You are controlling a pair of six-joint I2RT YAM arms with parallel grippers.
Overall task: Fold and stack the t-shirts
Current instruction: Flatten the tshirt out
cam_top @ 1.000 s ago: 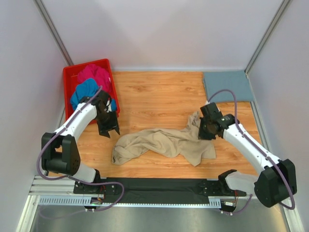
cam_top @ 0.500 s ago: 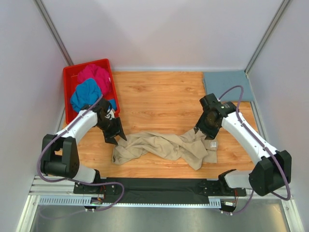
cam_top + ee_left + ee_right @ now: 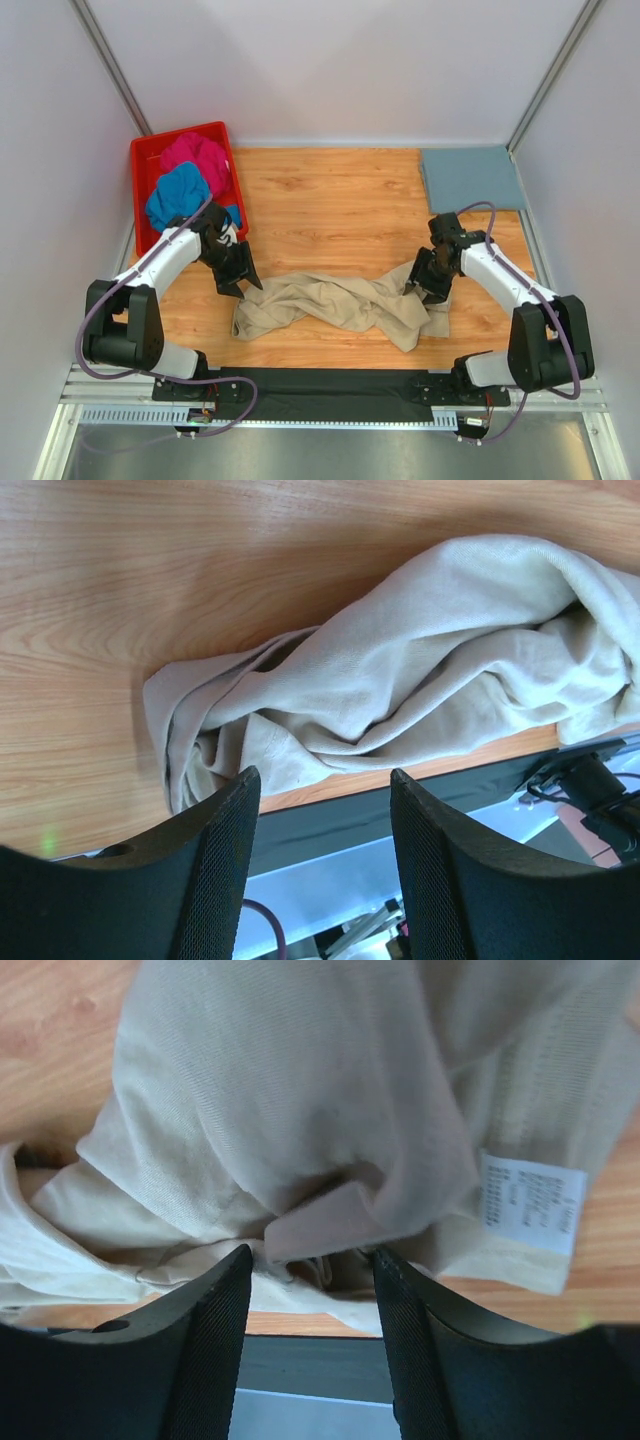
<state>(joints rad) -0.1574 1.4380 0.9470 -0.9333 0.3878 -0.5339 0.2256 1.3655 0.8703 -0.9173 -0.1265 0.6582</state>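
**Top, left-wrist and right-wrist views: two arms over an unfolded garment.** A crumpled beige cloth t-shirt lies bunched into a long rope on the wooden table top, near its front edge. Its long axis runs left to right, roughly parallel to that edge.

The left gripper hangs just beside the shirt's left end. Its jaws stand wide apart and hold nothing, and in the wrist view the cloth lies beyond the fingertips. The right gripper sits low over the shirt's right end. Its jaws are parted about halfway, with a raised fold at the gap between the tips but apparently not pinched. A white sewn-in label shows just to one side.

Each arm thus has one end of the garment within reach, the right arm being the closer to contact. Spreading the shirt flat probably requires both ends to be gripped and drawn apart along this axis.

A flat folded grey-blue t-shirt rests at the far right corner. A magenta t-shirt and a bright blue t-shirt wait in the red plastic bin at far left.
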